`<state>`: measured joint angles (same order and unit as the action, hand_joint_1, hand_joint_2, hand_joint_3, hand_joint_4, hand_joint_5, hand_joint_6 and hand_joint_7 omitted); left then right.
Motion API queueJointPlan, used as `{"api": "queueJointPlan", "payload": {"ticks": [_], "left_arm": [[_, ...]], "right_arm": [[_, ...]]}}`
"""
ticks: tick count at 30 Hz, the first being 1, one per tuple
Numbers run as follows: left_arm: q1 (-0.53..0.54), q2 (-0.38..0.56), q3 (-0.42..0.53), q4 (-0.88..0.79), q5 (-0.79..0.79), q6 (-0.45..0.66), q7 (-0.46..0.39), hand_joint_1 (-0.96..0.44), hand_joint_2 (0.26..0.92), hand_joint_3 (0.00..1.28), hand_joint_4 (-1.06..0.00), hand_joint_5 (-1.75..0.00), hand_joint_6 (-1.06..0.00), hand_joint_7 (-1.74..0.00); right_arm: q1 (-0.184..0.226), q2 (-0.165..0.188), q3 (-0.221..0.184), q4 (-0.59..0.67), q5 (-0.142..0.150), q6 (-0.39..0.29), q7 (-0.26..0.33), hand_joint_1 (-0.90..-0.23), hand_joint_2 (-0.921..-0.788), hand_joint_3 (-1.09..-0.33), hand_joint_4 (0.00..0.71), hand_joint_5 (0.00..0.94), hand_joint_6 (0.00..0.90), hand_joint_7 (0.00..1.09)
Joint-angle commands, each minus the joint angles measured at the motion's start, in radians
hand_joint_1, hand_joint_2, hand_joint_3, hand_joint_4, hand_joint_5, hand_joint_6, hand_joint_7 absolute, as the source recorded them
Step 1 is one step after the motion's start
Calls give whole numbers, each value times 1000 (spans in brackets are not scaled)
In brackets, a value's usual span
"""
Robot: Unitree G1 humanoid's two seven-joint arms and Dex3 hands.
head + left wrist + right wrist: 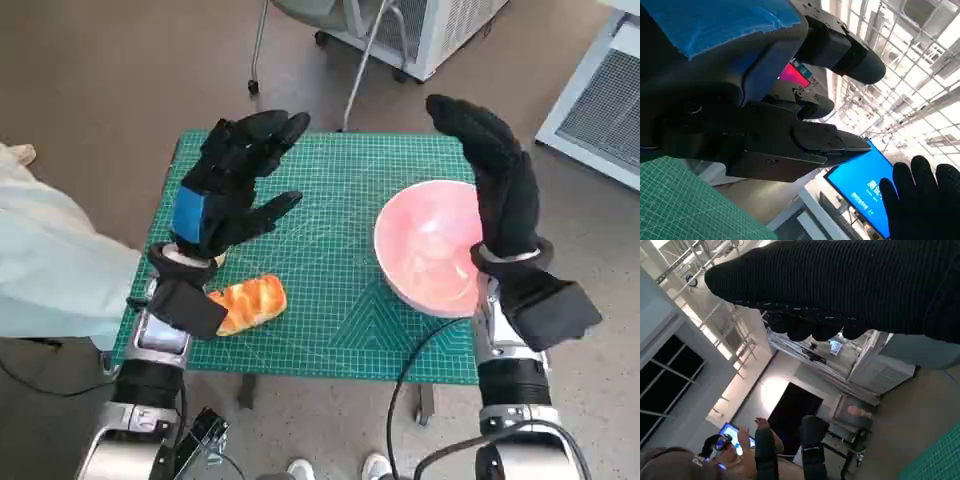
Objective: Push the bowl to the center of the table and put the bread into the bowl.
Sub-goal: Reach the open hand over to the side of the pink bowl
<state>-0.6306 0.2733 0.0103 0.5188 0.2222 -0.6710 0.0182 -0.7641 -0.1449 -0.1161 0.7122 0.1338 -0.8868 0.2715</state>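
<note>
Green mat: bowl near right edge.

on the surface the bowl sits toward the right side, near the right edge, and the bread lies toward the front left, well apart from the bowl. the left hand hangs above the left part of the surface, just behind the bread, holding nothing. the right hand is raised over the far right rim of the bowl, fingers apart. a cable runs off the front edge below the bowl.
</note>
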Motion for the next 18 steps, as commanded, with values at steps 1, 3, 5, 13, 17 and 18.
{"api": "queueJointPlan", "payload": {"ticks": [1,3,5,13,17,18], "left_arm": [[-14,0,3,-3,-9,-3,8,-88,921,193,-531,-21,-307,-635],[-13,-1,3,-5,-11,-2,7,-87,921,194,-530,-21,-308,-634],[-11,-2,3,-8,-11,0,7,-86,921,195,-530,-20,-308,-634],[-10,-3,3,-5,-7,-1,11,-86,921,195,-525,-17,-308,-632],[-10,-3,2,-6,-1,-1,16,-87,921,195,-525,-17,-309,-631],[-9,-2,2,-6,0,-2,17,-87,921,194,-525,-17,-309,-631]], "right_arm": [[21,0,-1,7,0,4,2,-438,-921,-590,464,4,163,837],[22,0,-1,5,1,3,2,-437,-921,-590,464,4,162,837],[23,0,-1,5,2,3,3,-437,-921,-591,464,4,162,837],[25,3,-1,5,4,4,4,-434,-920,-593,469,6,162,838],[26,4,0,5,8,5,8,-433,-919,-595,471,7,162,837],[26,4,0,5,10,5,10,-432,-919,-595,472,8,162,837]]}}
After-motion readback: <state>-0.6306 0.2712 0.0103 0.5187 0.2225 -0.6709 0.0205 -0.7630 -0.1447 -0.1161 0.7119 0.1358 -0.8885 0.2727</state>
